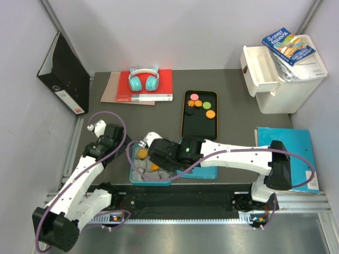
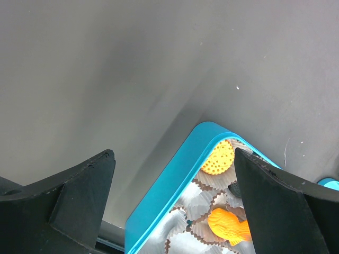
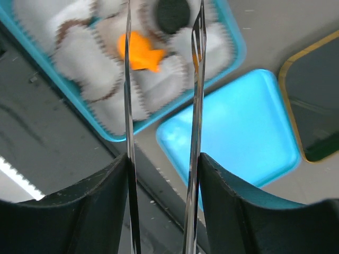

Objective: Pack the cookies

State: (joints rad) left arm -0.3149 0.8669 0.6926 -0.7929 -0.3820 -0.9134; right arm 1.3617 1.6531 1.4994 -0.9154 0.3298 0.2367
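Note:
A blue tin (image 1: 135, 179) of white paper cups sits at the table's near edge. It holds a round orange cookie (image 2: 218, 157), an orange fish-shaped cookie (image 2: 228, 225) and a black one (image 3: 172, 13). Several more cookies, pink (image 1: 195, 97), green (image 1: 207, 105) and orange (image 1: 210, 114), lie on a black tray (image 1: 200, 127). My right gripper (image 3: 163, 164) is shut on metal tongs (image 3: 128, 95). The tong blades are apart above the fish cookie (image 3: 140, 53) and hold nothing. It hovers over the tin in the top view (image 1: 159, 154). My left gripper (image 2: 174, 153) is open and empty, left of the tin's corner (image 1: 113, 138).
The tin's blue lid (image 3: 233, 121) lies right of the tin. Teal headphones (image 1: 143, 79) rest on a red book at the back. A black binder (image 1: 63, 74) leans at the left wall. A white drawer box (image 1: 283, 71) and a blue folder (image 1: 288, 148) are on the right.

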